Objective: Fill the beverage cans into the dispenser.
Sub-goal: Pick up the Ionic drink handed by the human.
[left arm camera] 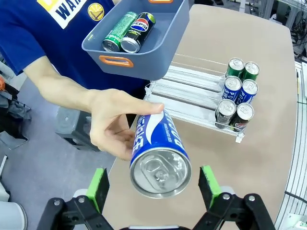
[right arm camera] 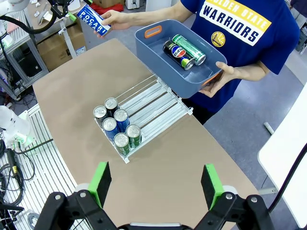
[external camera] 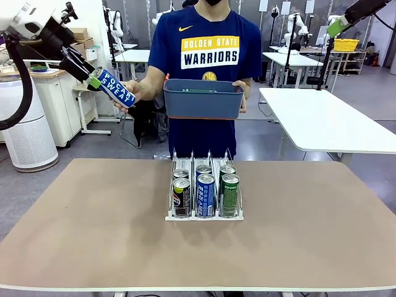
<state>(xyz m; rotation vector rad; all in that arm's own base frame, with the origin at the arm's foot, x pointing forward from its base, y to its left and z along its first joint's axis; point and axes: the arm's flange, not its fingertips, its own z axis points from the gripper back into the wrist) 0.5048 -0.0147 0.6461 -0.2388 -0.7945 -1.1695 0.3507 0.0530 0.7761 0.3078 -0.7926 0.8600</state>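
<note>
A person's hand [external camera: 131, 93] holds out a blue can [external camera: 116, 88] with white lettering at the upper left. My left gripper [external camera: 93, 77] is open around its silver top [left arm camera: 159, 173], and gaps show beside both green pads [left arm camera: 100, 184]. The dispenser [external camera: 204, 218] stands at mid-table with several cans in its three lanes: black [external camera: 181, 197], blue [external camera: 205, 195] and green [external camera: 230, 195] in front. My right gripper [right arm camera: 156, 184] hangs open and empty high above the table, at the top right of the front view [external camera: 337, 26].
The person's other hand holds a blue-grey bin [external camera: 203, 99] above the table's far edge. A green can [left arm camera: 117, 31] and a black can [left arm camera: 139, 31] lie inside it. The dispenser's rear lane halves [right arm camera: 153, 103] are bare. Bare brown tabletop [external camera: 93, 223] surrounds the rack.
</note>
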